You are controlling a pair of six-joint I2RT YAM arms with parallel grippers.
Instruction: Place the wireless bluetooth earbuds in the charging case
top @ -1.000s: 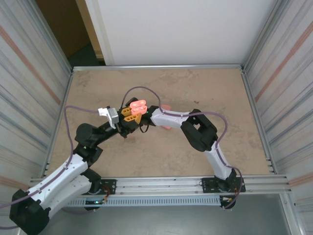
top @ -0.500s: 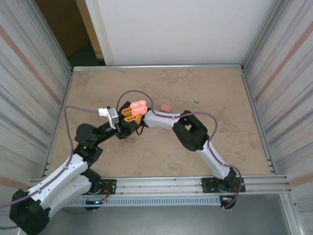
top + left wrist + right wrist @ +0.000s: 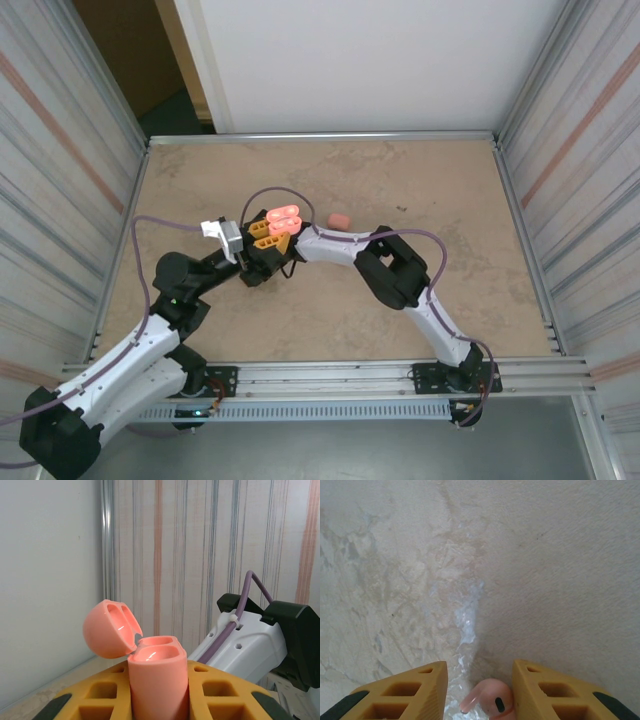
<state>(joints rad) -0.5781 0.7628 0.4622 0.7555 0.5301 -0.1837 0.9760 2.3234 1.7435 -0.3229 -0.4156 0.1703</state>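
Left gripper (image 3: 270,234): we see it clenched on the body of the charging case (image 3: 157,680), just left of centre in the top view. It sits where it did a second ago.
Charging case: upright between the yellow fingers, with its lid (image 3: 107,630) swung open toward the upper left.
Right gripper (image 3: 479,665): at the bottom edge of its wrist view, fingers apart. It grips nothing yet.
Earbud (image 3: 489,703): salmon-pink, between those fingers and close against the one at lower right, on the bench (image 3: 440,190).
Change: the right arm (image 3: 395,270) has swung left since a second ago. That uncovers a small pink rounded object (image 3: 339,219) on the bench, just right of the case.
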